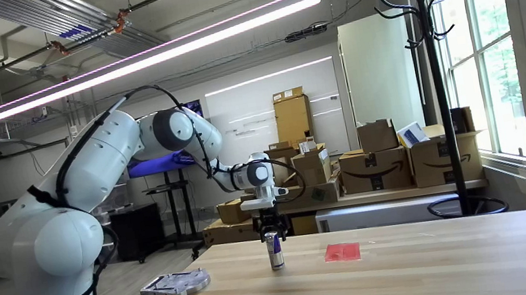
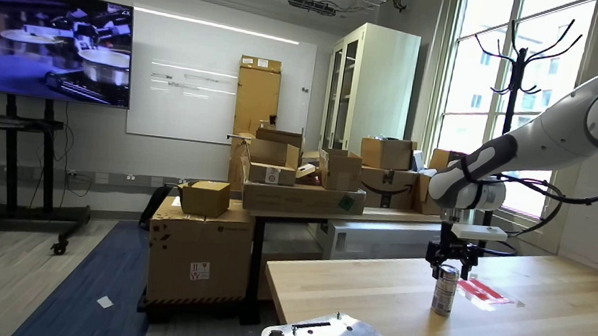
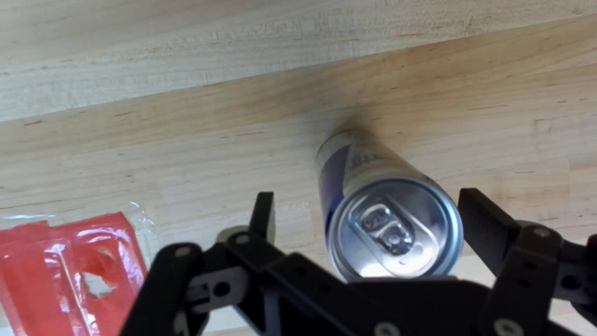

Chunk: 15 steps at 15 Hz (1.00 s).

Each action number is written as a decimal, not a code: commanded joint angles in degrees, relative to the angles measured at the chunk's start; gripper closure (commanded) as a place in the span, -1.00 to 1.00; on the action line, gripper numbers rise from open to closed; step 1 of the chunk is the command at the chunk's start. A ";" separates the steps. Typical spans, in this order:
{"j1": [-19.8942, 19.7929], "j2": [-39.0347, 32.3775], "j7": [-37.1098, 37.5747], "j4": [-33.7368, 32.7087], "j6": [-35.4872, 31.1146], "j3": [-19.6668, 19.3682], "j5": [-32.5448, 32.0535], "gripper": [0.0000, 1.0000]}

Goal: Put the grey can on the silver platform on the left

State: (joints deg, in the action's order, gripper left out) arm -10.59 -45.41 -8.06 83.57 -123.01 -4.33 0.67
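Black fingers (image 3: pixel 264 214) stand apart in the wrist view, the lid of the grey can (image 3: pixel 396 228) showing between them, its rim just beside the finger on that picture's right, a wider gap toward the other; contact cannot be told. Can upright on the tabletop (image 1: pixel 419 265), pull tab uppermost, blue-purple panel on a silvery flank; some print there, too blurred to read. Wrist above the can, fingers aimed straight down. Arm (image 1: pixel 100 152) outstretched: long white link slanting up to a high bend, forearm sloping down from it to the wrist. Near the can, a red packet (image 3: pixel 107 289) in clear plastic, lying flat. Silver platform (image 1: pixel 174 285) at the tabletop's edge, well apart from the can, and on the opposite side of it from the packet in both exterior views. Farther out, a cardboard box (image 1: pixel 373 159) bearing a dark curved smile-arrow; second box (image 1: pixel 430 171) with the same kind of mark. Large carton (image 2: pixel 175 255) in an exterior view: white label (image 2: pixel 199 271) with red symbols, striped band low down, finer lettering too small. Whiteboard (image 2: pixel 183 113) carries faint handwriting, illegible. Screen (image 2: pixel 22 75) shows round, pan-like shapes; corner characters too small to be sure of.
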 commanded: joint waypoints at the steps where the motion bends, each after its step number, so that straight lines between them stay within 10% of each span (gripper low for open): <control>1: -1.73 -1.06 -1.96 -1.77 2.37 0.90 0.77 -1.00; 2: -1.85 -1.05 -2.08 -1.57 2.17 0.95 0.75 -0.50; 8: -1.91 -0.65 -3.23 -0.79 1.39 1.36 0.61 0.33; 15: -3.29 7.07 -9.55 4.38 4.44 3.31 2.30 0.34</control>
State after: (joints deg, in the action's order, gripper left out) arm -12.10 -44.70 -13.79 84.08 -122.06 -2.85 1.62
